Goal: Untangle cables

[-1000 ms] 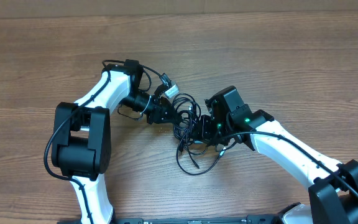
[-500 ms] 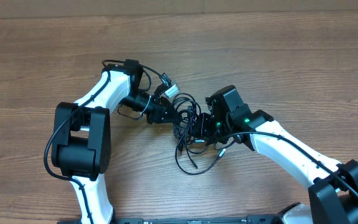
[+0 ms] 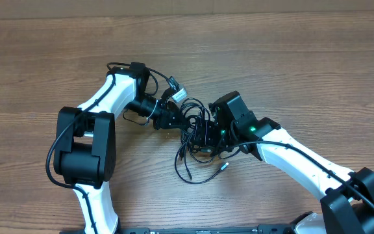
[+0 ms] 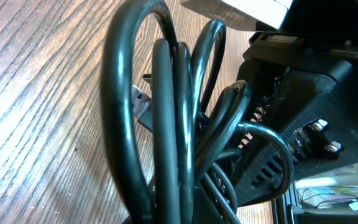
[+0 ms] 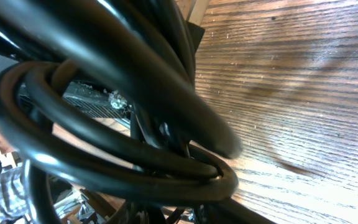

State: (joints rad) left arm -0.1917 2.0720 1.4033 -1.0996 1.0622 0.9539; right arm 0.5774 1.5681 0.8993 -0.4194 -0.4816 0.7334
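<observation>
- Showing the overhead view: the cables lie as a knotted black bundle near the middle of the wooden table, between the two arms.
- The left gripper reaches in from the left, its tip buried in the bundle's left edge. Its jaws are closed on the cables.
- The left arm's white wrist camera sits at the upper left of the bundle, just above the left gripper.
- The right gripper enters from the right, its tip inside the bundle's right side. Cord hides the jaws, so whether they are open or closed cannot be told.
- Strands of the bundle sag toward the near edge of the table in a wide open curve, and a small plug end lies beside that curve.
- Left wrist view: the cables fill the centre as several thick-looking upright loops crowded against the lens, raised off the table at left. A metal plug tip shows behind the loops. The fingers themselves are hidden.
- Right wrist view: the cables cross the left and centre as blurred, overlapping loops very near the lens. Bare table shows at right. No finger can be made out.
</observation>
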